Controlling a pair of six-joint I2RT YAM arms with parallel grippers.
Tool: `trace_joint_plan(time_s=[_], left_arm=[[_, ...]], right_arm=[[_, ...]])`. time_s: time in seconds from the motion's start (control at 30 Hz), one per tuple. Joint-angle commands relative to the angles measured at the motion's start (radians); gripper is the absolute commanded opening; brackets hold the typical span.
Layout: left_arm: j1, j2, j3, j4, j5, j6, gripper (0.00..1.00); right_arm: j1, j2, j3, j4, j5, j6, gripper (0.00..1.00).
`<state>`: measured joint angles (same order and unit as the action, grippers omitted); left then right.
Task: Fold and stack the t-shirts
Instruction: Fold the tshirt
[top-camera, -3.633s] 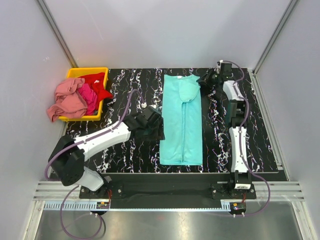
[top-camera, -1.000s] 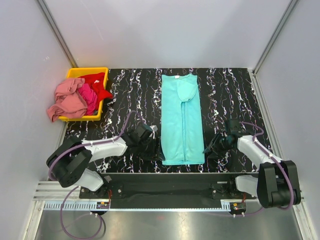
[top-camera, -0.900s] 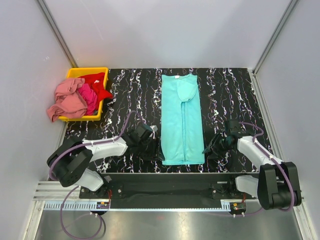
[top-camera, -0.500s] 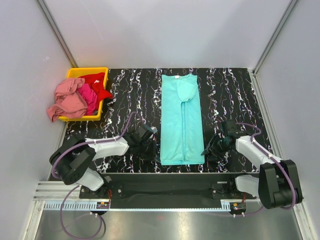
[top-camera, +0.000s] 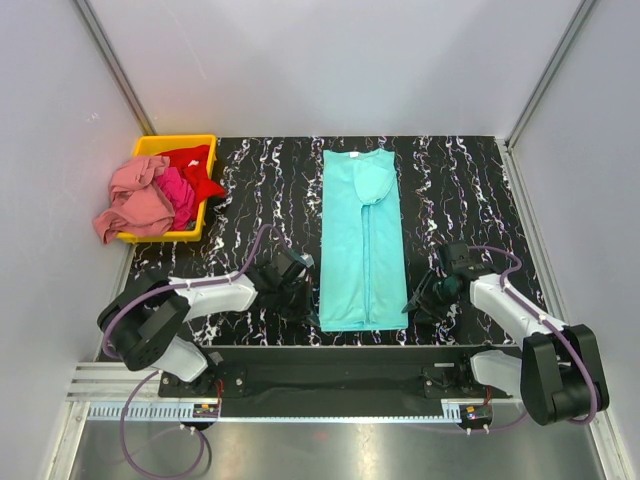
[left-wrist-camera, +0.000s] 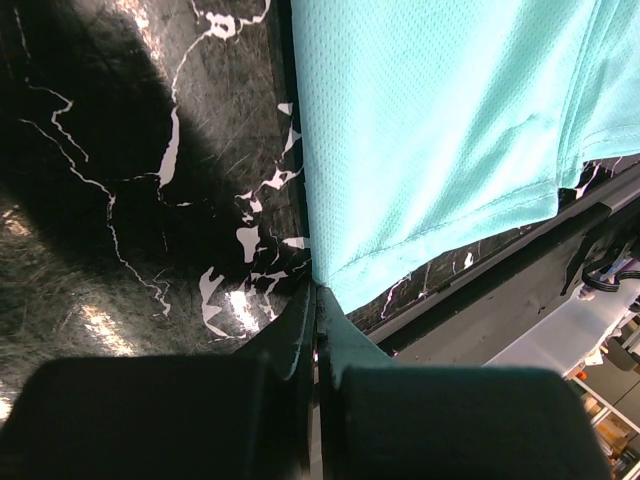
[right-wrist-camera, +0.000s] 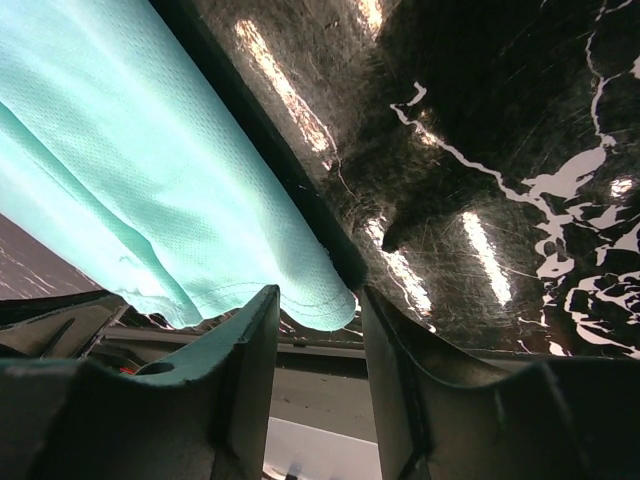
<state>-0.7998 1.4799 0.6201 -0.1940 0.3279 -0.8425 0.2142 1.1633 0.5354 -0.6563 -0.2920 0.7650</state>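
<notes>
Black marble-patterned table (top-camera: 270, 190) carries the work, with both arms low at its near edge.

1. Left gripper (left-wrist-camera: 318, 318): a second ago it stood parted just beside the near hem. Its fingers are now pressed together on the near-left hem corner of the turquoise-teal t-shirt (top-camera: 362, 250). The wrist view shows the cloth corner running into the seam between the two fingers.
2. Right gripper (right-wrist-camera: 312, 312): it has moved from the far end to the near-right hem corner. Its fingers stand apart, one on each side of that corner, and they grip nothing.
3. Turquoise-teal t-shirt: it lies flat as a long, narrow strip at the centre of the table, sleeves already folded in, collar at the far end.
4. Far left: the salmon pink t-shirt (top-camera: 135, 195), magenta t-shirt (top-camera: 178, 190) and red t-shirt (top-camera: 190, 158) sit heaped in and over the yellow bin (top-camera: 205, 140), unfolded.

Assessment: one hem corner is secured and the other is only bracketed. The lengthwise fold, hem toward collar, probably cannot begin until the right fingers close. Lifting with one corner held would likely skew the strip.
</notes>
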Motion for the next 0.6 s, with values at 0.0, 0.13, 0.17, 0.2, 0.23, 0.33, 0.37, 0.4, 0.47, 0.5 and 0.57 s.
trace_joint_plan(time_s=[0.0, 0.13, 0.17, 0.2, 0.23, 0.33, 0.37, 0.4, 0.47, 0.5, 0.57], left_arm=[[-0.004, -0.021, 0.015, -0.033, -0.024, 0.014, 0.00], [-0.004, -0.030, 0.009, -0.041, -0.041, 0.011, 0.00], [-0.004, -0.036, 0.007, -0.063, -0.055, 0.007, 0.00], [-0.004, -0.052, 0.003, -0.073, -0.068, 0.005, 0.00], [-0.004, -0.061, -0.011, -0.081, -0.085, 0.005, 0.00], [-0.004, -0.098, -0.034, -0.090, -0.099, -0.003, 0.00], [-0.004, -0.105, -0.036, -0.102, -0.108, -0.001, 0.00], [-0.004, -0.119, -0.037, -0.113, -0.115, 0.002, 0.00], [-0.004, -0.136, -0.037, -0.137, -0.133, 0.008, 0.00], [-0.004, -0.142, -0.037, -0.142, -0.139, 0.013, 0.00], [-0.004, -0.142, -0.036, -0.150, -0.148, 0.017, 0.00]], right_arm=[[0.020, -0.005, 0.008, -0.009, 0.042, 0.026, 0.45], [0.037, -0.001, 0.006, 0.003, 0.036, 0.039, 0.45], [0.053, -0.001, -0.001, 0.012, 0.024, 0.046, 0.45], [0.063, -0.004, -0.005, 0.018, 0.024, 0.065, 0.45], [0.076, -0.005, -0.008, 0.030, 0.031, 0.075, 0.46], [0.116, -0.014, -0.026, 0.061, 0.033, 0.103, 0.50], [0.123, -0.017, -0.029, 0.069, 0.033, 0.106, 0.51], [0.134, -0.033, -0.040, 0.078, 0.033, 0.109, 0.52], [0.139, -0.054, -0.057, 0.090, 0.034, 0.112, 0.53], [0.145, -0.069, -0.061, 0.098, 0.030, 0.112, 0.53], [0.149, -0.082, -0.077, 0.118, 0.022, 0.114, 0.53]])
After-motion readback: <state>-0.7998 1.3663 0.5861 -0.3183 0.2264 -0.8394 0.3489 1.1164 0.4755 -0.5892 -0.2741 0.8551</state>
